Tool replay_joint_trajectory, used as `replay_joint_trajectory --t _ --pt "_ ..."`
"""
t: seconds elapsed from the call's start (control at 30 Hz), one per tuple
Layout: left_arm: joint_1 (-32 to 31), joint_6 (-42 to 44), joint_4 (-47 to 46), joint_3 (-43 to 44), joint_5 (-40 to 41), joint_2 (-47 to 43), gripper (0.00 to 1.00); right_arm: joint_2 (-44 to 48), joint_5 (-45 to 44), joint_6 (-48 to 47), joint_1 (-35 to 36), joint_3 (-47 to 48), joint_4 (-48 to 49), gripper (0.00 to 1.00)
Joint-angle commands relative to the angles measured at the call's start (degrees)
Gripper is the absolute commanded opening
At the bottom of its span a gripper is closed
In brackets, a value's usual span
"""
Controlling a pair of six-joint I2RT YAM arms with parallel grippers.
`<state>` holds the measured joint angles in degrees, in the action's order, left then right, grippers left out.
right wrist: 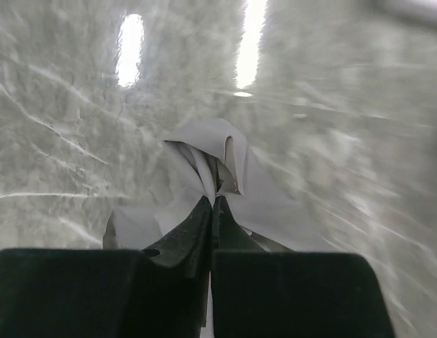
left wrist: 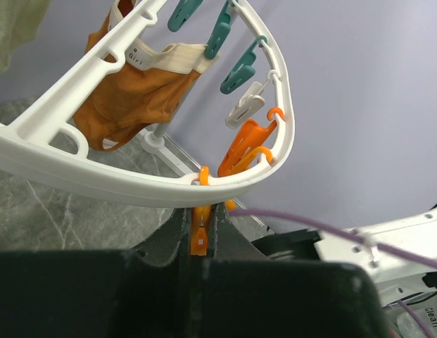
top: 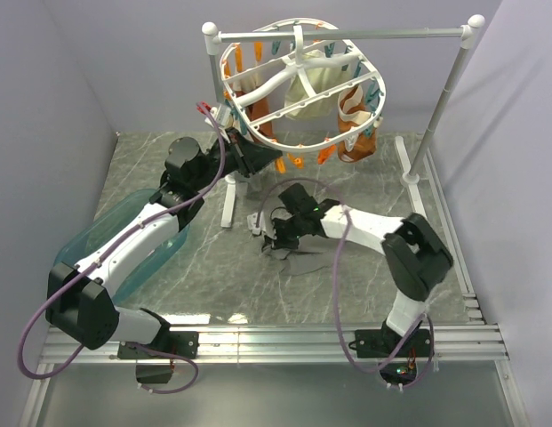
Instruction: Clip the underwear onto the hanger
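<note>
The underwear (right wrist: 212,158) is down on the table, centre of the overhead view and just below the middle of the right wrist view. It's a limp grey bundle with one fold drawn up into a peak. The right gripper (right wrist: 212,203) has its fingers pressed together on that fold, pinching cloth. The rest of the garment lies slack on the surface, so by my reading the pick-up is only at the grab, with no lift to speak of.

Up at the top centre of the overhead view, the hanger (top: 258,111) tilts from the white rail stand (top: 347,36). The left gripper (left wrist: 202,220) is right under its lower rim, fingers nipped onto an orange peg (left wrist: 199,239) that dangles from the frame. That peg looks readied, though I can't tell whether its mouth is open.

What's left, as I judge it:
- carry the underwear up to the peg
- feed an edge in
- let the peg bite

A brown-orange garment (top: 356,124) and a cream cloth (top: 316,89) already hang on the frame.

The table (top: 213,267) is grey with a marble pattern, glossy enough to throw back two bright lamp streaks in the right wrist view. A teal see-through tub (top: 116,227) sits at the left under the left arm, a metal rail (top: 284,342) runs along the bottom, and pale lilac walls close in on three sides.
</note>
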<state>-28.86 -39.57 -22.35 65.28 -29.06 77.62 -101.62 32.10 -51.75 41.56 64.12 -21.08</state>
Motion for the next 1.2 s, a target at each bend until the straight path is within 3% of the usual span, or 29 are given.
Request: replay_joint_trajectory --t 0.0,0.4,0.67,1.17 --pt "0.6 1.4 1.0 0.8 -2.6 -1.2 0.0 9.7 1.2 2.4 -1.2 0.0 3.8 0.0" --pt "1.8 2.0 4.0 1.2 -2.4 -1.3 0.0 21.2 0.1 5.0 -2.9 2.3 -2.0 0.0" --pt "1.8 5.9 8.4 2.2 -3.1 -0.8 0.0 22.8 -0.5 5.5 -2.8 9.3 -12.0 0.0" --pt "1.8 10.3 11.4 3.5 -5.1 -0.3 0.0 24.2 -7.7 14.7 -2.8 17.1 -16.3 0.0"
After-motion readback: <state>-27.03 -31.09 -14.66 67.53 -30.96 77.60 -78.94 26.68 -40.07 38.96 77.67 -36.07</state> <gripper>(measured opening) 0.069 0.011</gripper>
